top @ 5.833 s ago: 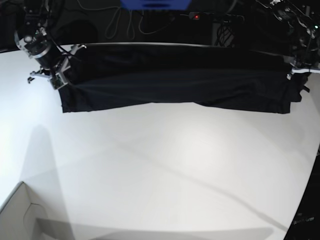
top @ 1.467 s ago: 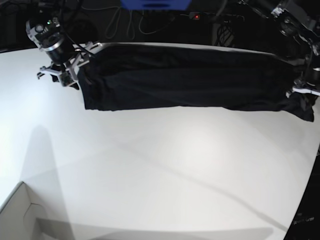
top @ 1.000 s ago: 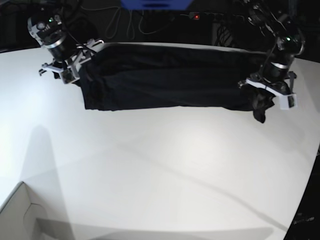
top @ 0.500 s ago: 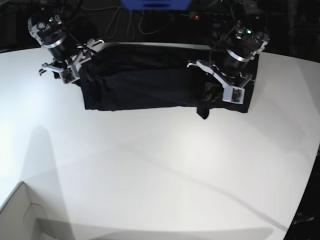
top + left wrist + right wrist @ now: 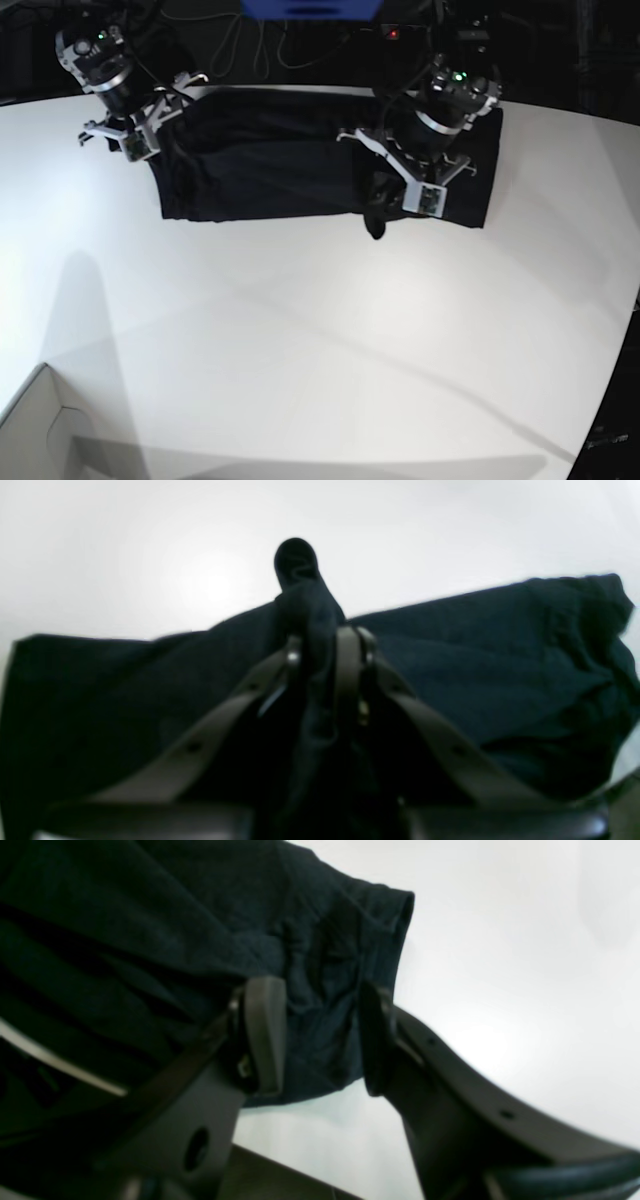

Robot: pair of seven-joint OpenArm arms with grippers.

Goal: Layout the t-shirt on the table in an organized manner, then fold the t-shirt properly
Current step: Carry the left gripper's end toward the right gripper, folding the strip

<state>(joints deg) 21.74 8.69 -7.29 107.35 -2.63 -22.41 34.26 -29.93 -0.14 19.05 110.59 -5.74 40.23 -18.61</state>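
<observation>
The black t-shirt (image 5: 270, 170) lies as a long band along the far side of the white table (image 5: 300, 330). My left gripper (image 5: 395, 195) is shut on the shirt's right end and holds it over the band's middle, with a bit of fabric hanging below. In the left wrist view the gripper (image 5: 320, 645) pinches a ridge of fabric (image 5: 500, 670). My right gripper (image 5: 150, 125) is at the shirt's left end. In the right wrist view the gripper (image 5: 320, 1040) stands open over the shirt's corner (image 5: 150, 915), which lies on the table (image 5: 500, 965).
A white box corner (image 5: 40, 430) sits at the front left. Cables and a blue object (image 5: 310, 8) lie behind the table's far edge. The table's curved edge (image 5: 620, 380) runs down the right side.
My left gripper has carried the shirt's right end leftward, from the far right to over the band's middle, doubling the fabric back. My right gripper stays at the left end.
</observation>
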